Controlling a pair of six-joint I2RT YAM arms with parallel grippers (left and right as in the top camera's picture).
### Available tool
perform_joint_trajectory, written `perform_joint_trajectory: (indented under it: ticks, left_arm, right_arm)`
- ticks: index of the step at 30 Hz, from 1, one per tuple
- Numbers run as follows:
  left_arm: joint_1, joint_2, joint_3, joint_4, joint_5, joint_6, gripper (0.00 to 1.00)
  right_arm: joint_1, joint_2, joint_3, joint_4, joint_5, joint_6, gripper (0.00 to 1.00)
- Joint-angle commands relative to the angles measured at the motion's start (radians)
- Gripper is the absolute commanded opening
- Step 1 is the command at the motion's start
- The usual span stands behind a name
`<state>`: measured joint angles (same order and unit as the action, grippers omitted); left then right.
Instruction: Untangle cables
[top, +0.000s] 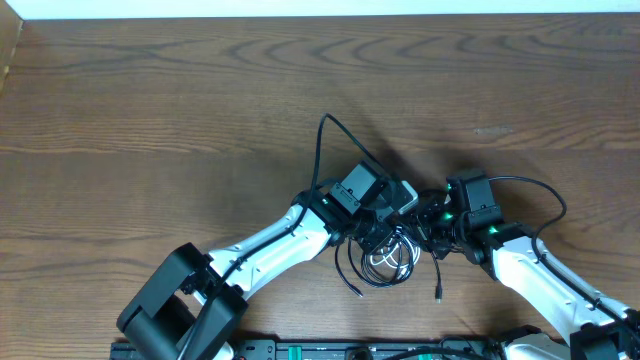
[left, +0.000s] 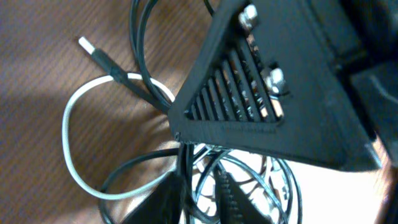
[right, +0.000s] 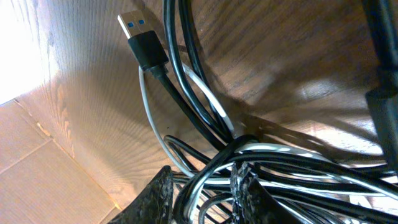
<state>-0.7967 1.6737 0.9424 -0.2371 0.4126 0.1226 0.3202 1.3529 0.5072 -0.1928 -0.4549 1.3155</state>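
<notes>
Fig. Cables (top: 388, 262) knot lies between both claws, nearer R. R gripper (right: 200, 188) pinches black strands at knot; L gripper (top: 383, 232) aperture: slightly open.

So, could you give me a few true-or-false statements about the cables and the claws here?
1. The cables lie in one tangled heap on the table. True.
2. Every cable is black. False: a white cable loops among the black ones.
3. The plug in the right wrist view has a blue insert. True.
4. The table is bare metal. False: it is brown wood with visible grain.
5. Black cables run between the fingers of the right claw. True.
</notes>
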Motion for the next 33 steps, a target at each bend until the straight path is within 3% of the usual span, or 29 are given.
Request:
perform_joint_trajectory:
  ticks: [1, 7, 10, 13, 16, 19, 33]
  left_arm:
    - [0.0, -0.007, 0.004, -0.008, -0.003, -0.001, 0.25]
    - [0.0, 0.001, -0.007, -0.007, -0.003, 0.0, 0.25]
    - [0.0, 0.014, -0.007, 0.005, -0.003, -0.001, 0.11]
    - [0.0, 0.028, -0.007, 0.014, -0.002, -0.001, 0.09]
    - [0.0, 0.038, -0.007, 0.015, -0.002, -0.001, 0.09]
    - [0.0, 0.037, -0.007, 0.018, -0.002, -0.001, 0.16]
    - [-0.002, 0.038, -0.007, -0.016, 0.008, -0.01, 0.17]
  right_arm:
    - [0.008, 0.009, -0.008, 0.0, 0.016, 0.016, 0.27]
    - [0.008, 0.009, -0.008, 0.0, 0.017, 0.016, 0.27]
    - [0.008, 0.009, -0.008, 0.002, 0.019, 0.016, 0.28]
    - [0.008, 0.009, -0.008, 0.002, 0.019, 0.016, 0.28]
    - [0.009, 0.009, -0.008, 0.002, 0.019, 0.016, 0.29]
    - [0.009, 0.009, -0.008, 0.002, 0.019, 0.023, 0.29]
    - [0.009, 0.009, -0.008, 0.002, 0.031, 0.023, 0.29]
